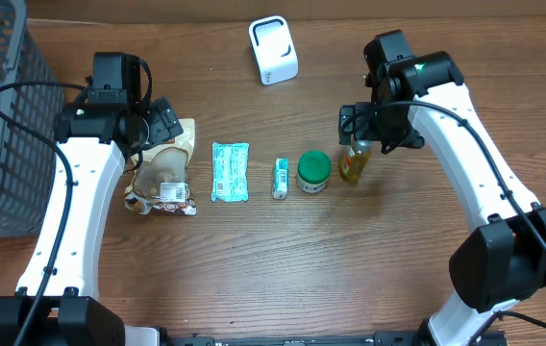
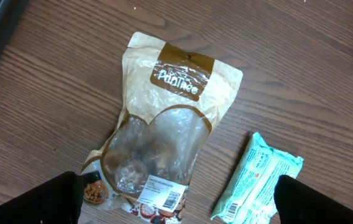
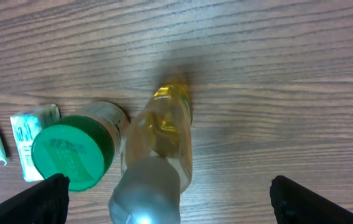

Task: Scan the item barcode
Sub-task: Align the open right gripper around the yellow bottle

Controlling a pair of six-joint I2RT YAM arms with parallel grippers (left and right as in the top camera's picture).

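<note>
**Overhead first: both grippers wide, nothing held**

Overhead, a row of goods is laid out across the table (image 1: pixel 283 259): bag (image 1: pixel 162 173), packet (image 1: pixel 230 171), sachet (image 1: pixel 280 178), jar (image 1: pixel 313 171), bottle (image 1: pixel 355 161). The scanner (image 1: pixel 273 50) is stood well behind the row, and a basket (image 1: pixel 4 115) is seen at the left. The left gripper (image 1: pixel 162 120) is held over the bag's top end, and the right gripper (image 1: pixel 361 125) over the bottle.

Left wrist now: the jaws are spread wide, one finger (image 2: pixel 46 199) at each lower corner, with nothing gripped. The bag is seen lying flat between them, its barcode label (image 2: pixel 164 191) face up at the near end. The packet is laid just to its right, apart.

Right wrist: the jaws are spread wide again, fingers (image 3: pixel 33 202) clear of everything. The bottle is framed between them, cap toward the camera and blurred. The green-lidded jar is set just beside it, with the sachet beyond.
</note>
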